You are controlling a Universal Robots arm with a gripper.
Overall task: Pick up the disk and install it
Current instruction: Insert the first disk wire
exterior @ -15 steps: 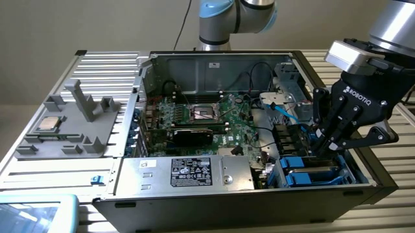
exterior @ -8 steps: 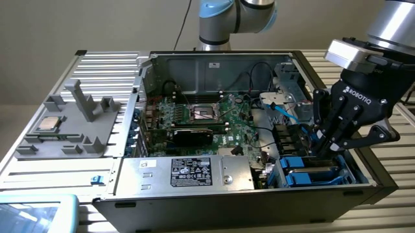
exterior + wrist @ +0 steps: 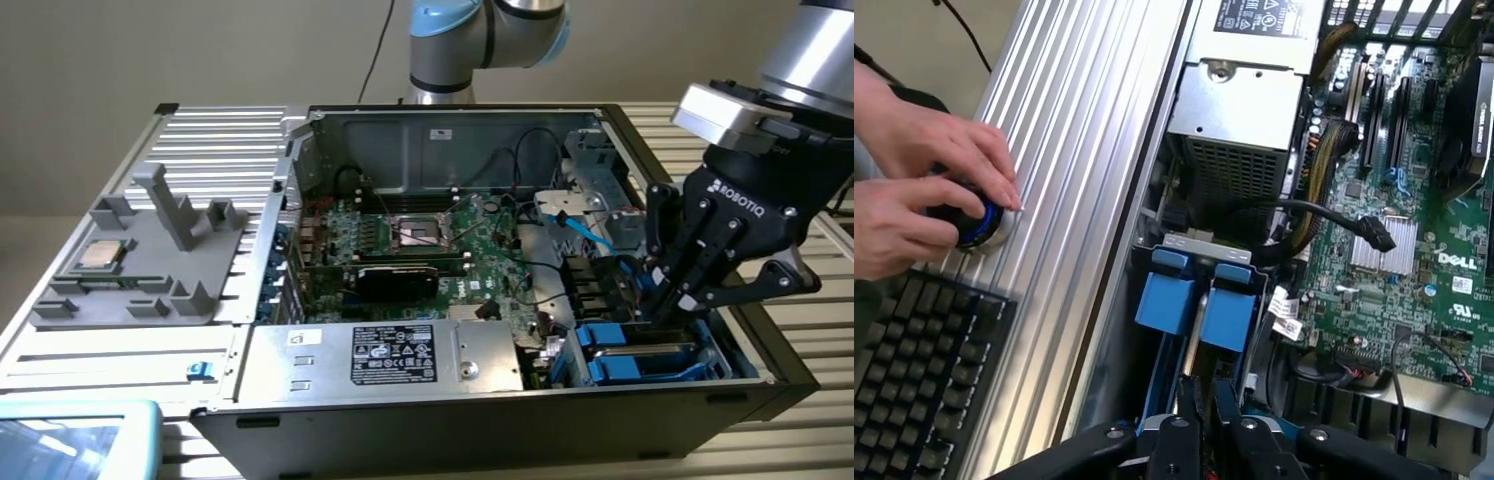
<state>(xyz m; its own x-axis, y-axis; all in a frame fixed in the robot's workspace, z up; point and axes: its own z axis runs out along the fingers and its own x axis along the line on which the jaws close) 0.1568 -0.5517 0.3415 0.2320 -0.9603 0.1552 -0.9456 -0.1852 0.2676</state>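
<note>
down in the drive bay at the corner of the open computer case (image 3: pixel 467 425), the gripper (image 3: pixel 1201 405) has its fingers drawn close together – pinching the upper edge of the disk (image 3: pixel 1229 318), which stands on edge in its blue carrier beside the motherboard (image 3: pixel 1384 270).

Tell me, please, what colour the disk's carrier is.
The carrier is bright blue; the wrist view shows it best.

Bright blue frames the disk (image 3: pixel 641 362), the motherboard (image 3: pixel 467 240) is green, the hand (image 3: pixel 667 312) black.
</note>
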